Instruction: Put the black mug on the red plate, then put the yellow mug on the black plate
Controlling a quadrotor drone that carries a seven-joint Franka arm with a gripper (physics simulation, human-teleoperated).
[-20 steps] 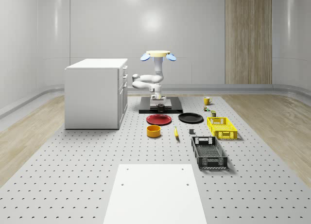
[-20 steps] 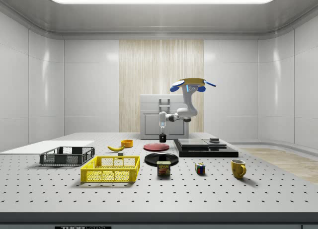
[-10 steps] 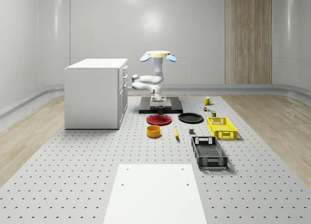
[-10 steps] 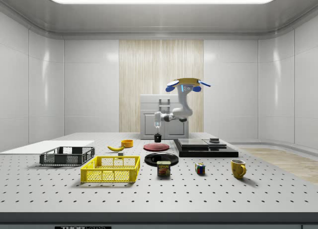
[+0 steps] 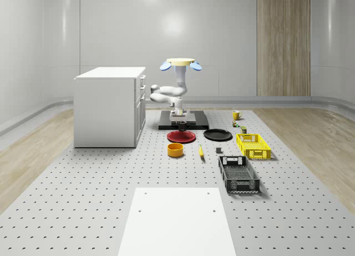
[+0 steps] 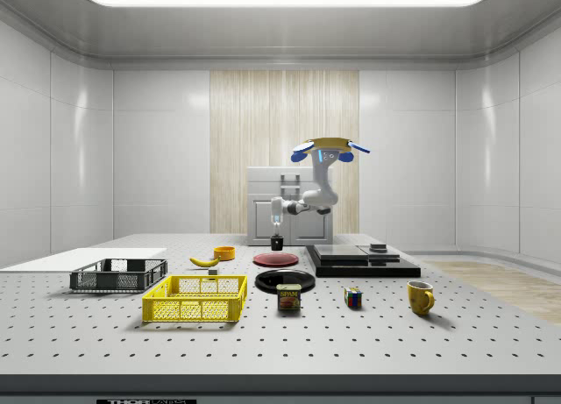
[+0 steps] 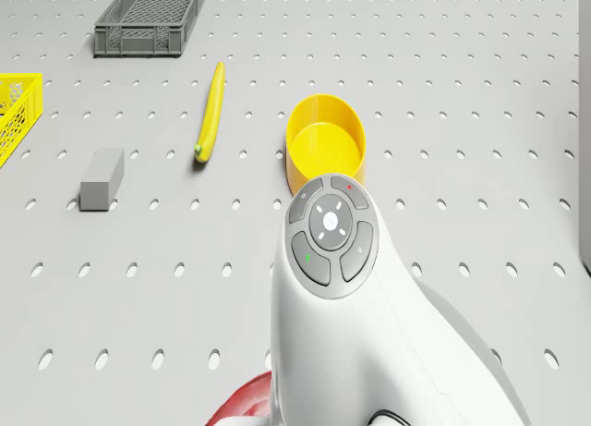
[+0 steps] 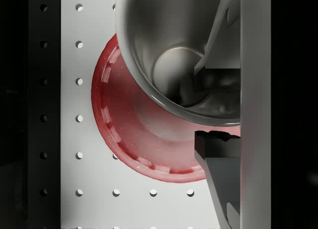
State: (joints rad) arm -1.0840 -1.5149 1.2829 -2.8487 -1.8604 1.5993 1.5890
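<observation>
The black mug [image 5: 181, 124] hangs just above the far part of the red plate [image 5: 181, 136], with my gripper [image 5: 180, 118] shut on its rim. From the side, the black mug [image 6: 277, 243] is a little above the red plate [image 6: 276, 258]. In the wrist view one fingertip [image 8: 218, 154] is outside the mug's wall and the other is inside the mug [image 8: 169, 55], with the red plate [image 8: 129, 139] beneath. The drone [image 5: 181, 63] hovers over the black platform. The black plate [image 5: 217, 135] lies right of the red one. The yellow mug [image 5: 236, 115] stands at the far right.
A black platform [image 5: 191, 123] lies just behind the plates and a white cabinet [image 5: 110, 106] stands to the left. A yellow bowl [image 7: 323, 149], a banana [image 7: 211, 112], a grey block [image 7: 102, 178], a grey crate [image 7: 152, 15] and a yellow crate [image 5: 253, 145] sit nearer the front.
The drone and arm have carried the black mug off the black platform toward the red plate, leftward in the side view and at about the same height. The grip has stayed shut.
</observation>
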